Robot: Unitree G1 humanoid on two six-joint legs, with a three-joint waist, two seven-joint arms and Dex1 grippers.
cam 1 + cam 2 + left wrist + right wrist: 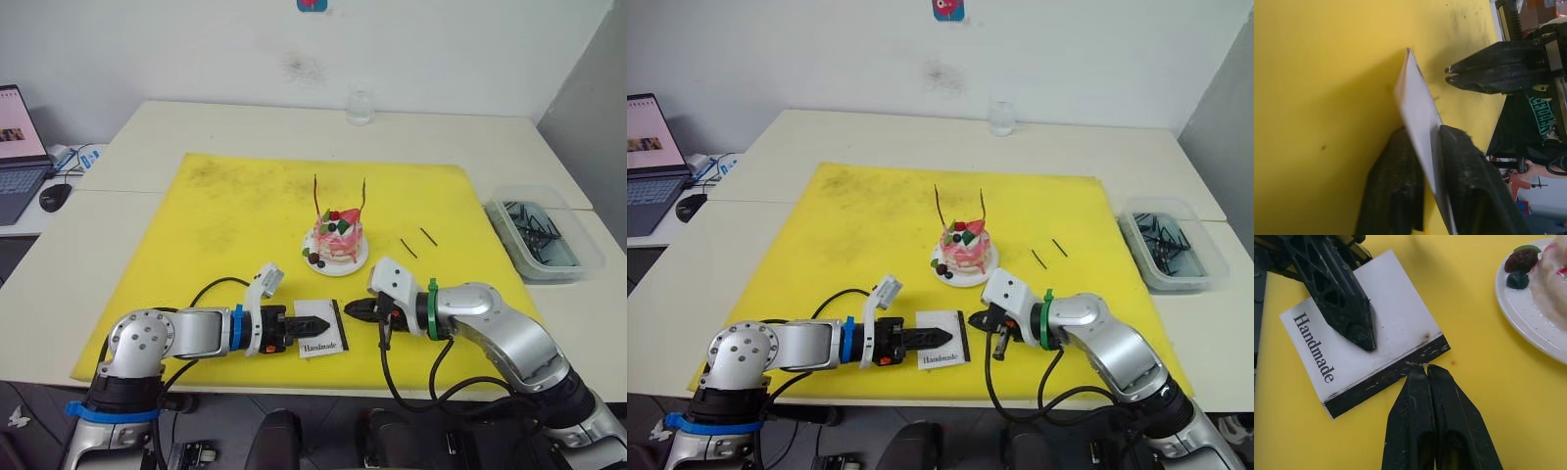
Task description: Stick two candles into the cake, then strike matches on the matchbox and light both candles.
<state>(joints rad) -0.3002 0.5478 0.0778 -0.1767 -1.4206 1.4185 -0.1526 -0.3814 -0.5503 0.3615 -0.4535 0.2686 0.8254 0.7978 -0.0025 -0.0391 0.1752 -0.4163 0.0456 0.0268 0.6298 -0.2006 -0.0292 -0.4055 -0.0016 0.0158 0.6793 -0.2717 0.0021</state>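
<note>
Tabletop (245, 122): pale surface carrying a yellow mat (245, 215) that covers its middle and reaches the near edge.
Cake (338, 237): pink-and-white, on a small white plate (355, 264), at the centre of the mat.
Candles (316, 196): two thin reddish sticks standing upright in the cake, one on each side of the strawberry; no flame visible.
Matchbox (320, 328): white, printed "Handmade", lying near the near edge of the mat, between the two pincers; black striking strip faces the right pincer.
Left pincer (312, 322): clenched on the matchbox, one finger above and one below the box, as the left wrist view shows.
Right pincer (1423, 368): fingers pressed together, tips at the striking strip of the matchbox; a small pale speck sits between the tips, too small to identify.
Matches (418, 241): two short dark sticks lying loose on the mat, toward the right edge from the cake.
Clear bin (544, 233): at the right edge of the tabletop, holding dark items.
Glass (360, 106): at the far edge of the tabletop.
Laptop (20, 152): off the left edge, on a neighbouring surface.
</note>
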